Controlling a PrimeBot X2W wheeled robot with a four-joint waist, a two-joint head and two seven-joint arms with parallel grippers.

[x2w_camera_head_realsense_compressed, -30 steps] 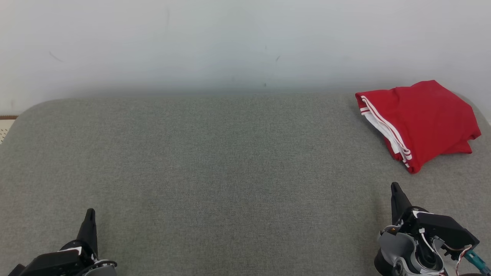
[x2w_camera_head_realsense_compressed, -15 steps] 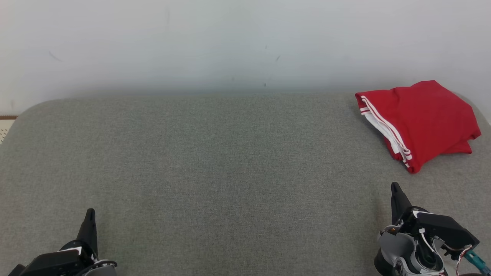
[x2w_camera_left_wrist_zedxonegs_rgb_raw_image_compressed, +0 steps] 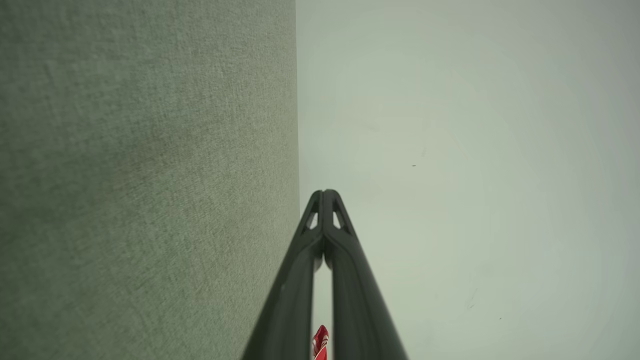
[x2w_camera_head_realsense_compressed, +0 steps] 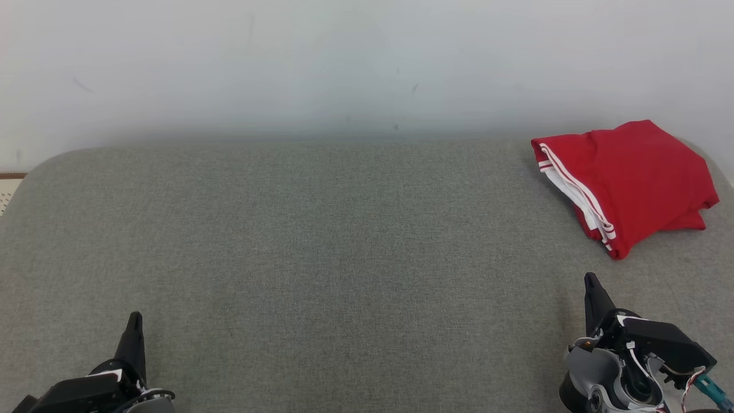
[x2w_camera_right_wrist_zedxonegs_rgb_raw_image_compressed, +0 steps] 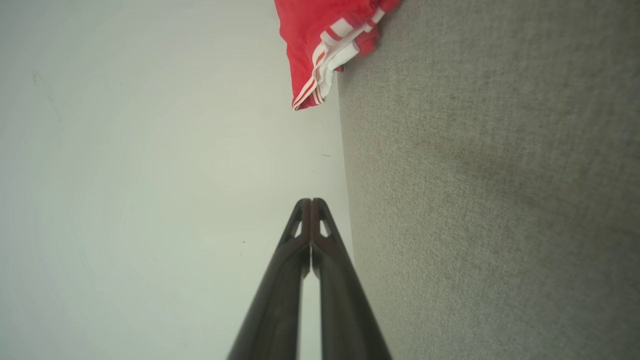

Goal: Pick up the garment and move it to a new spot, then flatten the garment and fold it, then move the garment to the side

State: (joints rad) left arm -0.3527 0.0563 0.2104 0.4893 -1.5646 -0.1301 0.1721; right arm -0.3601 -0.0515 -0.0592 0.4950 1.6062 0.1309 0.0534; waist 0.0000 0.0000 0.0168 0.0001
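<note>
The left gripper [x2w_camera_head_realsense_compressed: 135, 327] and right gripper [x2w_camera_head_realsense_compressed: 592, 287] are idling closed and empty, while the folded red white-striped cloth garment [x2w_camera_head_realsense_compressed: 631, 183] beyond the right one is risking unfolding if brushed.

Setting: a plain indoor room, most likely a test or data-collection bay, though a home cannot be ruled out. Evidence: a wide grey woven-fabric padded bench with rounded corners [x2w_camera_head_realsense_compressed: 344, 258] takes the lower two thirds of the head view, backed by a lightly scuffed white wall [x2w_camera_head_realsense_compressed: 344, 57]. A folded red garment with white stripes [x2w_camera_head_realsense_compressed: 642, 172] lies at upper right. A perforated white panel [x2w_camera_head_realsense_compressed: 7, 195], brown-edged, sits at the far left edge; unidentified.
</note>
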